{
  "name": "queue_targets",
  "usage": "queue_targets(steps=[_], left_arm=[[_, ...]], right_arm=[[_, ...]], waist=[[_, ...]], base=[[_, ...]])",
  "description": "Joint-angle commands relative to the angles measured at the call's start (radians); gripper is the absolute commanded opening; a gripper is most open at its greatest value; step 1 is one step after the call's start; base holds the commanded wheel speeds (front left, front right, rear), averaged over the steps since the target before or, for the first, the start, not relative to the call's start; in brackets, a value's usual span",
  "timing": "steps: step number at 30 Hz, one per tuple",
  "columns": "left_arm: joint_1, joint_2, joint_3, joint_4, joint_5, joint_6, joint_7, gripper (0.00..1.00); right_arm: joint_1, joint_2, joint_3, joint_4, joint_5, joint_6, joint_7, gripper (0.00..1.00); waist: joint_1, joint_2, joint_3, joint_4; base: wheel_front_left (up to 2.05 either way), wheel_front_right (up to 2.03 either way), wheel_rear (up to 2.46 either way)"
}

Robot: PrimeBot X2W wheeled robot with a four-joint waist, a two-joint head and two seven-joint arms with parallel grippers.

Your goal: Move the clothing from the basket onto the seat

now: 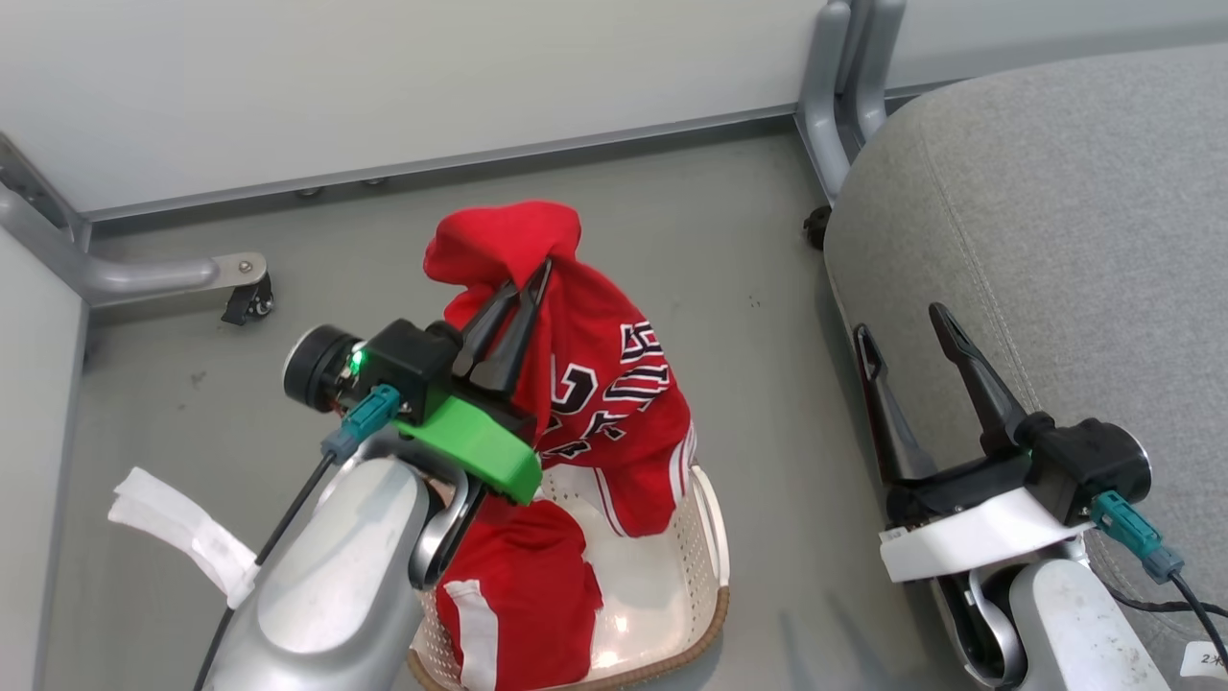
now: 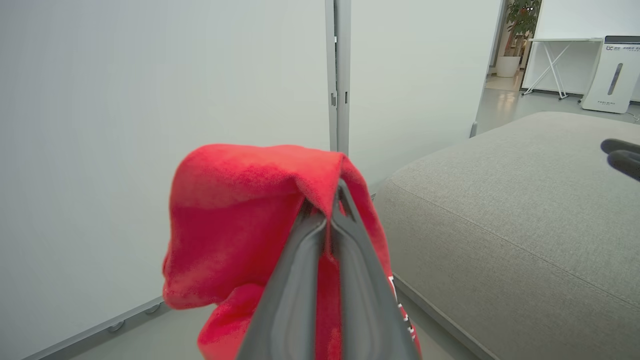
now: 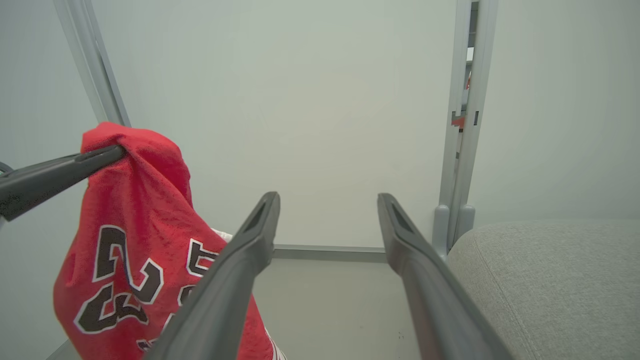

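Got the jersey pinched in the left end effector, dangling over the basket. Got the right end effector wide apart, empty, by the seat.

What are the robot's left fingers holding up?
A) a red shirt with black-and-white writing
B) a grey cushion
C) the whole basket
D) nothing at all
A: the left fingers are pinched shut on a fold of the red jersey, which hangs from them over the basket.
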Motion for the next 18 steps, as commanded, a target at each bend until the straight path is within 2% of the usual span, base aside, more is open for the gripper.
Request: queue_targets(steps=[1, 18], left_arm=[[-0.025, 0.002, -0.003, -0.015, 0.001, 0.0, -0.001, 0.0], [-0.157, 0.01, -0.067, -0.164, -0.018, 0.0, 0.014, 0.0]], right_arm=[[0.015, -0.003, 0.001, 0.001, 0.006, 0.0, -0.004, 1.0], [0.066, -0.003, 0.008, -0.001, 0.015, 0.0, -0.004, 1.0]], waist=[[0.0001, 0.0084, -0.017, 0.012], [0.0001, 0.0084, -0.061, 0.025]], base=[[0.0, 0.0, 0.0], [0.0, 0.0, 0.0]])
